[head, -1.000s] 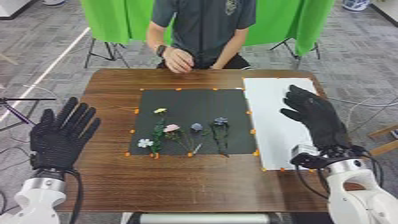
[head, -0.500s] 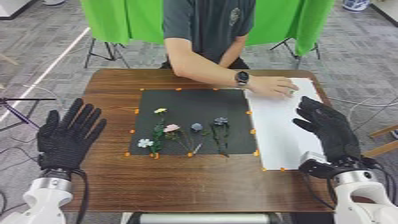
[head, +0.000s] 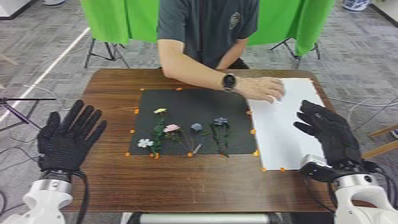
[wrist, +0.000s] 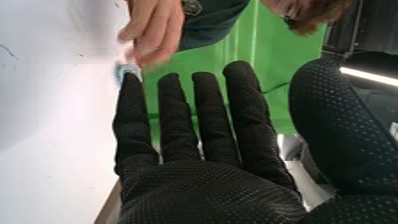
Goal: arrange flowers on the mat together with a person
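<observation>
The right robot hand (head: 336, 134) has its fingers straight, thumb apart, before a green curtain (wrist: 293, 50); a person's hand (wrist: 158, 30) is near its fingertips and a white sheet (wrist: 49, 100).

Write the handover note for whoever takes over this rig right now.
Left hand: open, by the table's left edge.
Right hand: open, at the white sheet's right side.
Flowers: lying on the dark mat.
Person's hand: at the sheet's far part.
Done: flowers are on the mat.
Left: probably final arranging, with the person.
</observation>
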